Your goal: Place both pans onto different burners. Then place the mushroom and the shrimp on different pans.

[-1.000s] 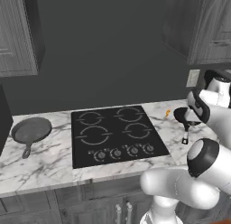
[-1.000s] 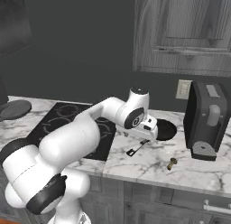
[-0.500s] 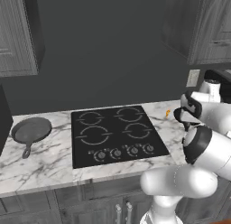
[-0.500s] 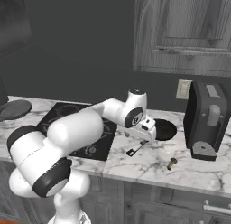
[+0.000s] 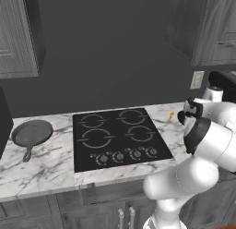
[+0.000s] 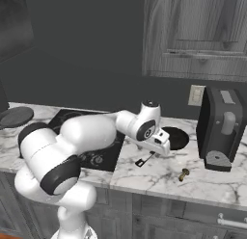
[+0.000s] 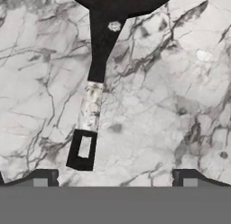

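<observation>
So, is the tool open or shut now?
Open. In the hand view the tool has its two tips far apart above the black pan's handle, gripping nothing.

Grey-veined white marble counter (image 7: 171, 92), black pan (image 6: 174, 137) w/ pale, maybe silvery handle mid-section, orange shrimp (image 5: 171, 116).

arm folded closer to base, end effector (image 7: 115, 177) lower over black pan's handle (image 7: 92, 105)

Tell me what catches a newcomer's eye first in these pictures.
The big white arm bends over the marble counter right of the black cooktop, its open gripper hanging above the thin handle of the small black pan. Far left of the cooktop sits the grey skillet; a tiny mushroom lies before the coffee machine.
</observation>
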Motion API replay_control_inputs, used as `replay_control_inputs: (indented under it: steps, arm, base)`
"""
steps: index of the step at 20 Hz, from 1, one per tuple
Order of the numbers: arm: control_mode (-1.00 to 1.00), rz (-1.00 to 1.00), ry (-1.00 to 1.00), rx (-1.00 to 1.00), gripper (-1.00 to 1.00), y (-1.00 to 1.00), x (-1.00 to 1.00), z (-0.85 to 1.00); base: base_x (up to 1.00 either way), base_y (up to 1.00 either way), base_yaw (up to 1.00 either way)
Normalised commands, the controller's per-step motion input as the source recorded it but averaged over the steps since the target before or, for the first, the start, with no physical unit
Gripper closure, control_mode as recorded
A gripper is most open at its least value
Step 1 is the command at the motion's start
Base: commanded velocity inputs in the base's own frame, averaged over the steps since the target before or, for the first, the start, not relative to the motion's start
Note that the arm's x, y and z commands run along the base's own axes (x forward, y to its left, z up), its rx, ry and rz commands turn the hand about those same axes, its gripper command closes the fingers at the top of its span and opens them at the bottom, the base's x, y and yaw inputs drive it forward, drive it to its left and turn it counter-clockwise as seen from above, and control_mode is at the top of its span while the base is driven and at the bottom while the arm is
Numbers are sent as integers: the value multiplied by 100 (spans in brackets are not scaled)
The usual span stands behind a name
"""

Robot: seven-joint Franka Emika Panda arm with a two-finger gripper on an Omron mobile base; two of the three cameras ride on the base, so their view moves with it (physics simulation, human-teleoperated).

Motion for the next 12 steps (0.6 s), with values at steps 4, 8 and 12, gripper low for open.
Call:
replay_control_inputs:
  steps: [4, 8, 12]
  arm:
    - [-100, -2, 1, 0, -100, -2, 10, -15]
    - [-100, -1, 1, 0, -100, 0, 18, -9]
    - [-100, 0, 3, 0, -100, 0, 20, -7]
  base:
    - [0, 0, 0]
    - [0, 0, 0]
    - [0, 0, 0]
